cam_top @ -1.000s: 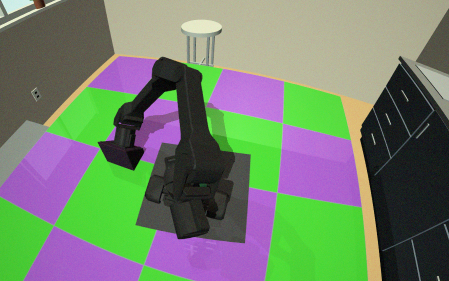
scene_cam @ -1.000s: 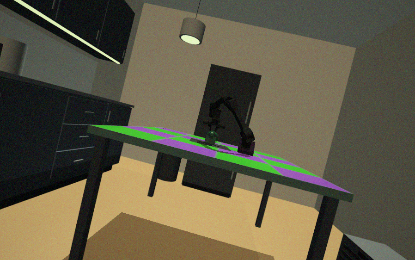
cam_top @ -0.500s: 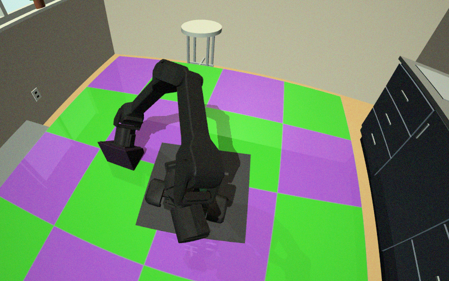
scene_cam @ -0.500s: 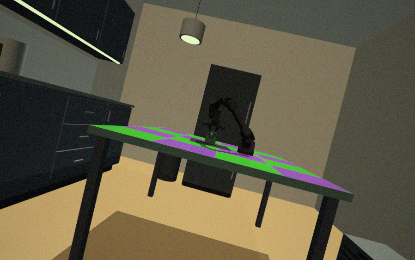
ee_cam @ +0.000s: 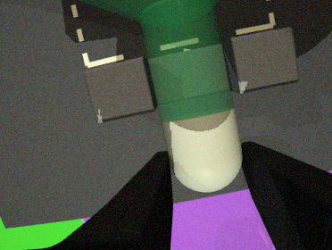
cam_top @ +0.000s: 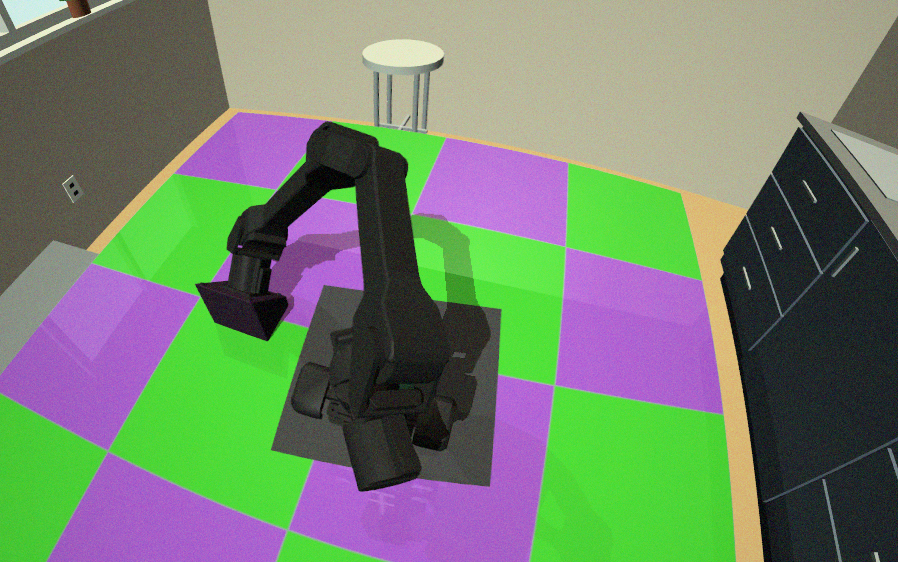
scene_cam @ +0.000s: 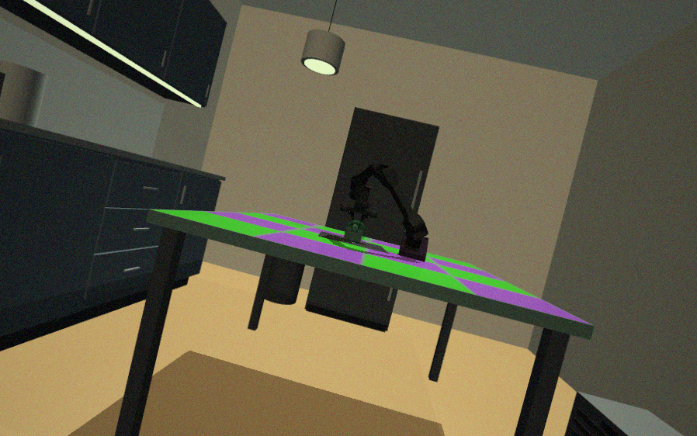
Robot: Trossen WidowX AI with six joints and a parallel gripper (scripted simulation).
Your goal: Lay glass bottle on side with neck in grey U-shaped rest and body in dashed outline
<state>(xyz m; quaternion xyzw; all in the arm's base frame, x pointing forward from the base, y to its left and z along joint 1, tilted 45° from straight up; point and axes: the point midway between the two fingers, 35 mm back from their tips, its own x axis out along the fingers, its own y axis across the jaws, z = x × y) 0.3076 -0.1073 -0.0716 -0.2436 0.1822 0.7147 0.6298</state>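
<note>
Glass Bottle Held Over Grey Rest

The tool is clamped on the glass bottle at its pale neck end. In the wrist view, the green body runs toward twelve o'clock, and the neck passes between the grey rest's two uprights, at ten and two o'clock (whether it touches them, I cannot tell). Dashed marks show beyond, toward twelve.
</note>
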